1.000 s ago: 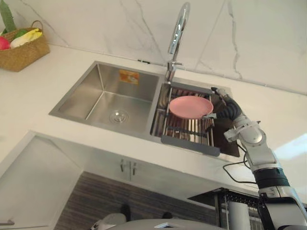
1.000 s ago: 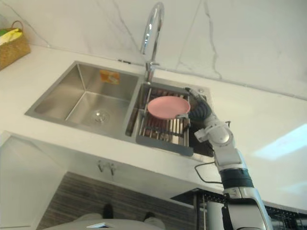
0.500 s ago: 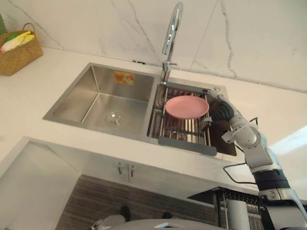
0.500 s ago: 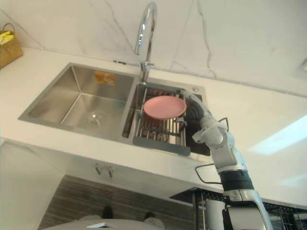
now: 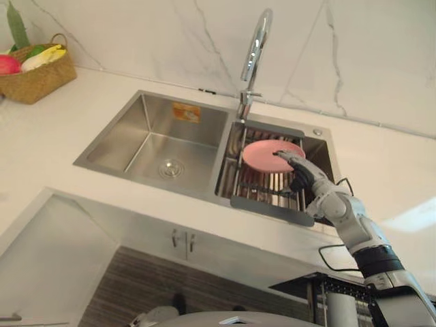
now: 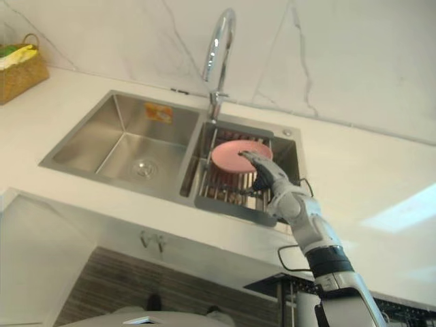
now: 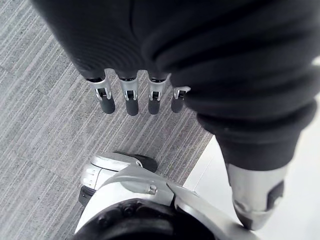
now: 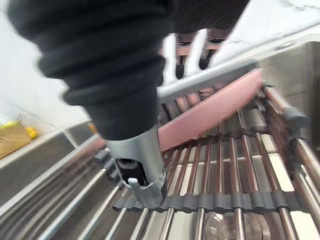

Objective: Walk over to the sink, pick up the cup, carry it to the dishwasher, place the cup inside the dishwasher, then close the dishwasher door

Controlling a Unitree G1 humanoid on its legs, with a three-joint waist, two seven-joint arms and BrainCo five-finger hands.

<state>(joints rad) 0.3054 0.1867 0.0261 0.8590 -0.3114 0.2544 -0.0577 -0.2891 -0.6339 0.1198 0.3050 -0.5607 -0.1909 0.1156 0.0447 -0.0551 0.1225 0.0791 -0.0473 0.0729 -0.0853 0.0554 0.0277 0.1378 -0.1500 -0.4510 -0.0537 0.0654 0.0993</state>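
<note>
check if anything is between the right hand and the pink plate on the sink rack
Nothing visible does. The right hand is right at the pink plate, with straight fingers reaching over its near rim and the thumb down by the bars of the rack under the plate.

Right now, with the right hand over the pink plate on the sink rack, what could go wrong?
The task names a cup, but the right hand reaches over a pink plate, so it may grab the wrong item. The plate looks tilted on the rack bars; straight fingers could push it sliding off. The left hand hangs idle.
</note>
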